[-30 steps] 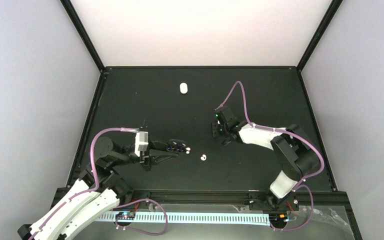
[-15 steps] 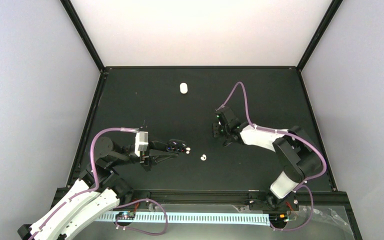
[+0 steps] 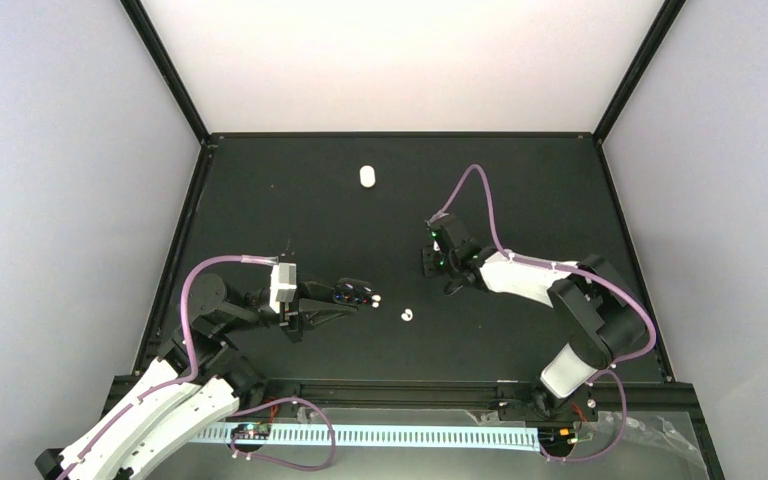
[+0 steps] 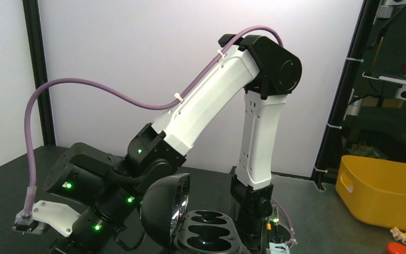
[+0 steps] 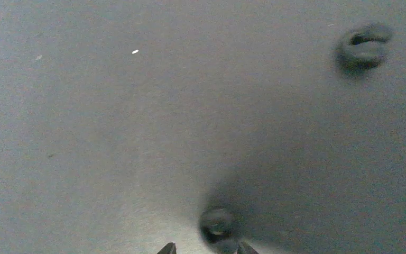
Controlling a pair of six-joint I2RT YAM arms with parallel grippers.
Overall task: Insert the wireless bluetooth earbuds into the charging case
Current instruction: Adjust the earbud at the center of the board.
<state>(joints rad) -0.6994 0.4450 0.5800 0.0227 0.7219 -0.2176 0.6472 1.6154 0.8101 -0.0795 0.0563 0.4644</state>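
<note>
With right fingers (image 5: 167, 248) spread astride a black bud (image 5: 219, 225), left fingers (image 3: 325, 313) pinch the open case (image 4: 206, 233). Off-centre closing may flick the bud away.

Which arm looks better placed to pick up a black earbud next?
Right. The right claw is open, with a black earbud just beyond its tips on the table. A second black earbud lies farther off. The left claw sits at the open charging case.

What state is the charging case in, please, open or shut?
Open: the charging case has its lid swung up, baring two dark wells; what they hold, I cannot tell.
</note>
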